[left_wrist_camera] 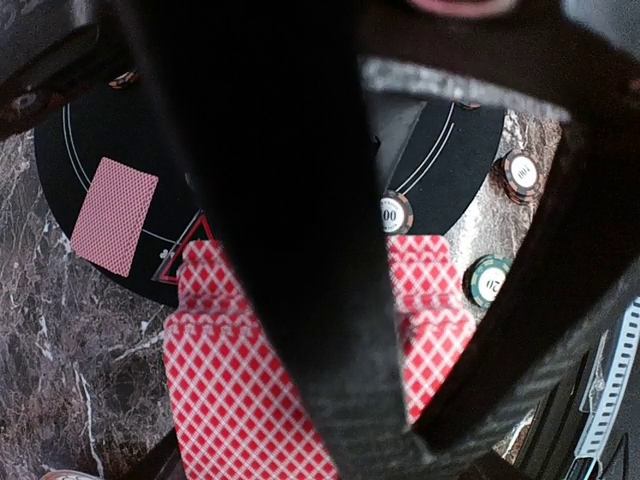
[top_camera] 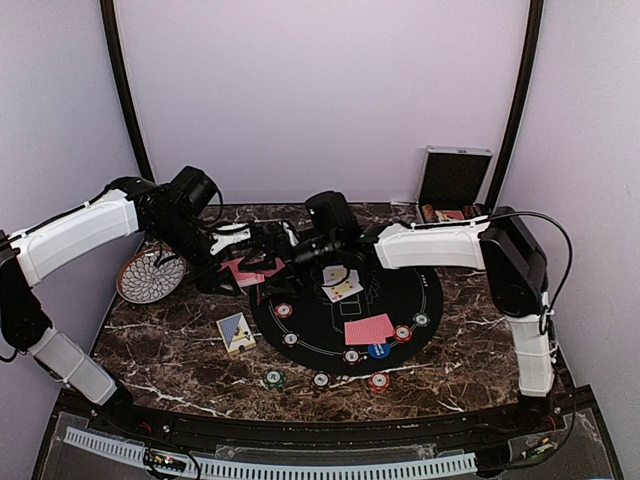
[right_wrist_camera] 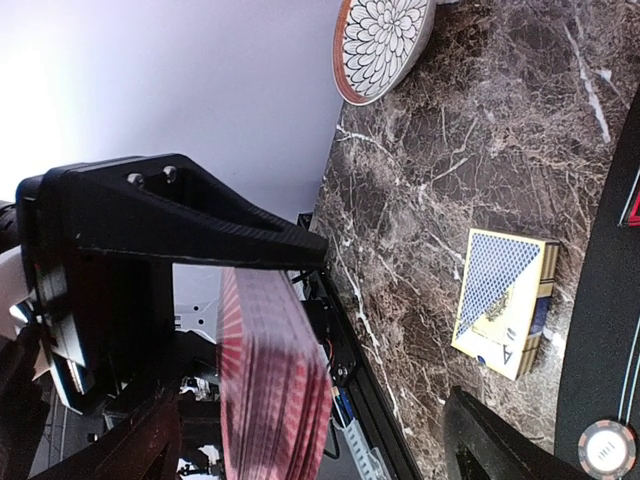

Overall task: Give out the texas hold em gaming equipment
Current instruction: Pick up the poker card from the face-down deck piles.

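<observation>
My left gripper (top_camera: 238, 264) holds a deck of red-backed cards (top_camera: 250, 271) over the left edge of the round black mat (top_camera: 425, 290). The left wrist view shows the deck (left_wrist_camera: 225, 390) close up, with a black finger (left_wrist_camera: 300, 250) crossing it. My right gripper (top_camera: 273, 249) reaches in from the right, jaws open around the deck (right_wrist_camera: 275, 390). On the mat lie face-down cards (top_camera: 369, 329), face-up cards (top_camera: 340, 283) and several chips, such as a blue one (top_camera: 378, 351).
A blue card box (top_camera: 236, 332) lies left of the mat. A patterned plate (top_camera: 150, 275) sits at the far left. A silver case (top_camera: 453, 185) stands open at the back right. Chips, one green (top_camera: 273, 378) and one red (top_camera: 379, 381), lie near the front edge.
</observation>
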Available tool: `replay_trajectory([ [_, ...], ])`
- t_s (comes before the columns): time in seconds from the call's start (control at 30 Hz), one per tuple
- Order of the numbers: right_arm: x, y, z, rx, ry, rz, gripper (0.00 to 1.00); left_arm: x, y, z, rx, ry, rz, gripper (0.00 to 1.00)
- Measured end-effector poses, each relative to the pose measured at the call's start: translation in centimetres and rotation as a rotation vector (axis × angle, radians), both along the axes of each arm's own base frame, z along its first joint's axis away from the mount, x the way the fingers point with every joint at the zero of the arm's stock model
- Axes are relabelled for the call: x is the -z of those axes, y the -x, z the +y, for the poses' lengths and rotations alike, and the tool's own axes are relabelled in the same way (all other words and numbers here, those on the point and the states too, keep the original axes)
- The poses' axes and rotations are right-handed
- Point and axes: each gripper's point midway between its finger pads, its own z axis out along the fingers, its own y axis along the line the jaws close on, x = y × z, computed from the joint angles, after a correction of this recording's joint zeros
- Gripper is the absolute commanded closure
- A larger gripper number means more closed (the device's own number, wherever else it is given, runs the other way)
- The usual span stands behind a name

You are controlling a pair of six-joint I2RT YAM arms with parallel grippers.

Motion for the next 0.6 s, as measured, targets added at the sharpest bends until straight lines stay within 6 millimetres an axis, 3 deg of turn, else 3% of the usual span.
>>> replay_trajectory([
  [0.43, 0.4, -0.1, 3.4, -0.027, -0.051, 0.044, 0.16, -0.1, 0.0, -0.1, 0.001, 0.006, -0.001, 1.0],
  [0.6, 1.6, -0.5, 4.0, -0.019, -0.034, 0.066, 0.18, -0.1, 0.0, -0.1, 0.002, 0.008, 0.0, 1.0],
])
